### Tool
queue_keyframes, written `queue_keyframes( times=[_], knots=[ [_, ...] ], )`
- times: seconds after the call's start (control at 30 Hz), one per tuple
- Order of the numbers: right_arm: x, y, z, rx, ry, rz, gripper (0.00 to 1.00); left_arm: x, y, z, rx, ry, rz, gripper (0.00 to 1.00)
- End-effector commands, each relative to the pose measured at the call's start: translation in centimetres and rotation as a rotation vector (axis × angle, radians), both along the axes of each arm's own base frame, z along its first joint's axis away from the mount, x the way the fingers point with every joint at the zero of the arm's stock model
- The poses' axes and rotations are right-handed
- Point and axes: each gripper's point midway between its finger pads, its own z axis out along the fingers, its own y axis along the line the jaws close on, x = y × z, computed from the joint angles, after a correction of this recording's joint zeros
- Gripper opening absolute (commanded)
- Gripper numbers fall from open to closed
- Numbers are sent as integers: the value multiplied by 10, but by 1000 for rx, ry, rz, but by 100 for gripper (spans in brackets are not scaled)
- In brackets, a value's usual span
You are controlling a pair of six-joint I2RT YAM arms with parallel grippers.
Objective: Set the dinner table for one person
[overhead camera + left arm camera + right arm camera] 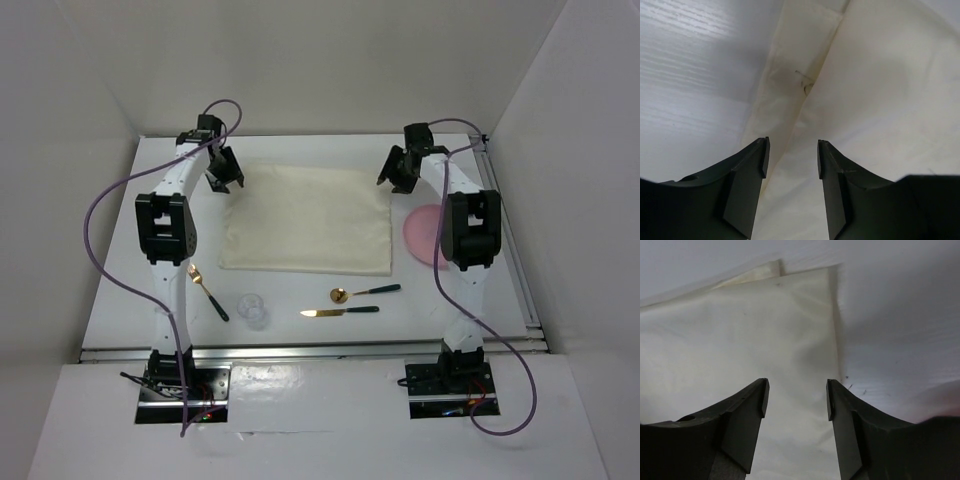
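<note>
A cream cloth placemat (pixel 305 220) lies flat in the middle of the white dinner table (pixel 320 290). My left gripper (pixel 224 180) is open and empty over the mat's far left corner; the mat's left hem shows in the left wrist view (pixel 790 90). My right gripper (pixel 397 172) is open and empty over the far right corner, whose edge shows in the right wrist view (pixel 832 320). A pink plate (pixel 422 233) lies right of the mat, partly hidden by the right arm. A gold fork (pixel 207 290), a clear glass (pixel 253 310), a gold spoon (pixel 363 292) and a gold knife (pixel 338 312) lie near the front.
White walls enclose the table on three sides. A metal rail (pixel 310 350) runs along the near edge, with both arm bases in front of it. Purple cables loop beside each arm.
</note>
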Motion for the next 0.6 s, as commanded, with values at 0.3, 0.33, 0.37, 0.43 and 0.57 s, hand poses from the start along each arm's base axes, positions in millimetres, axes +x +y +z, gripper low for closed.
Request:
queue_keyframes(
  times=[0.3,0.33,0.37,0.43,0.57],
  knots=[
    [30,-8,-37,15,43,-7,63,33,-14,-7,-42,-82,-70,62],
    [30,-8,-37,15,43,-7,63,32,-14,-13,-42,-72,-69,62],
    [30,-8,-37,15,43,-7,63,32,-14,-13,-42,-72,-69,62],
    [30,-11,-41,22,52,-11,63,32,-12,-19,-30,-62,-73,62],
    [32,-11,-43,22,42,-10,56,29,-14,-27,-40,-43,-78,57]
  ],
)
